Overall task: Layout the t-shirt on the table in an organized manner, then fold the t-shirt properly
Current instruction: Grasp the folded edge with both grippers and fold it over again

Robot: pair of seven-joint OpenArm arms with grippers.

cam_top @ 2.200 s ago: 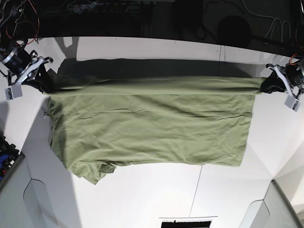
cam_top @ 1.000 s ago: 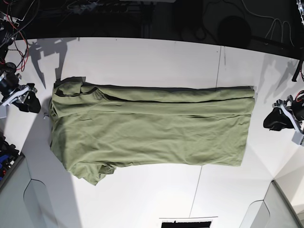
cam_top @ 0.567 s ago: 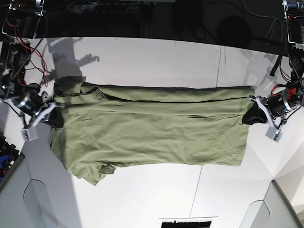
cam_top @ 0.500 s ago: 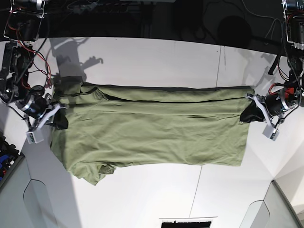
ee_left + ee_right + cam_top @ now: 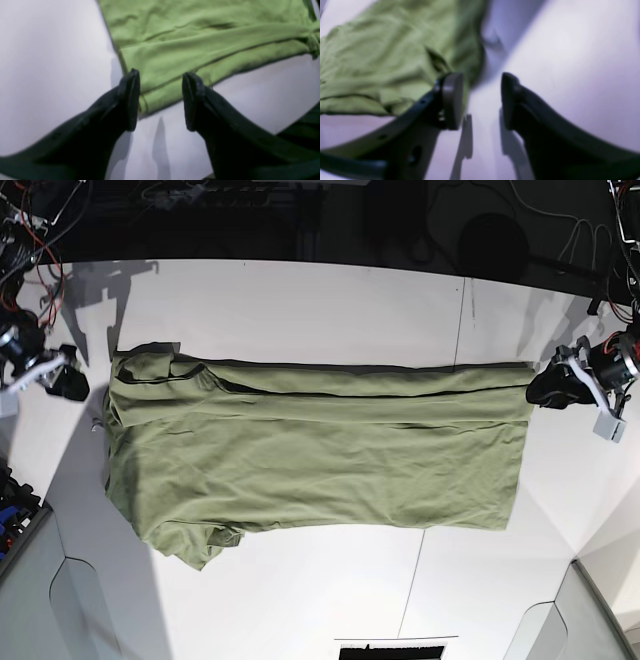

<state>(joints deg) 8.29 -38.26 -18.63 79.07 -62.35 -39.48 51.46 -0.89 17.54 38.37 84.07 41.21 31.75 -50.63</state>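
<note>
Both grippers have backed off the t-shirt (image 5: 320, 450) since half a second ago; cloth hasn't shifted, flat on the table (image 5: 300, 300) with its top edge folded over. Left gripper (image 5: 160, 100) is spread, straddling the folded hem corner. Right gripper (image 5: 480, 100) is spread too, sitting just beside the sleeve end, nothing between the fingers. Risk: left closes on only the top layer, so the fold peels apart; right closes on air, and uneven pulls skew the shirt.
</note>
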